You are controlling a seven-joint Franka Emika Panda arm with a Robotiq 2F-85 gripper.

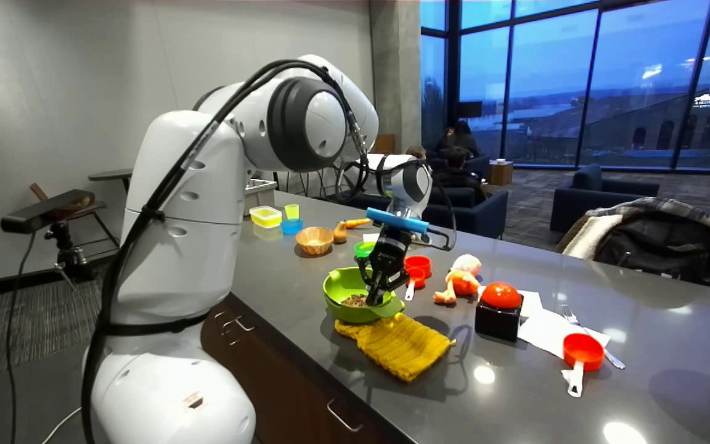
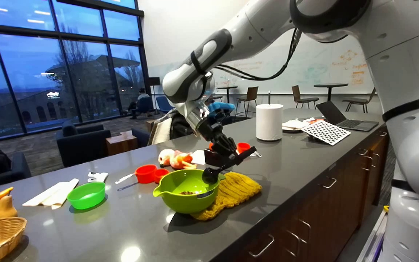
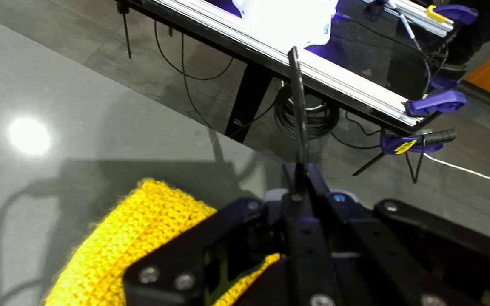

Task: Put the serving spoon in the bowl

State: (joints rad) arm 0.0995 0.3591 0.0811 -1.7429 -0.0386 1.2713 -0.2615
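The white Panda arm (image 1: 182, 253) has rounded links (image 1: 170, 394), dark joint rings (image 1: 290, 126) and strapped-on black cables (image 1: 174, 179). Silver screws (image 3: 149, 275) stud the black Robotiq gripper (image 3: 300, 174).

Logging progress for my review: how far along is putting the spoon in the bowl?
Done: the black spoon is picked up, clamped in the jaws. In hand: its head is at the rim of the green bowl. Left: probably settling it inside and letting go; the jaws haven't opened.
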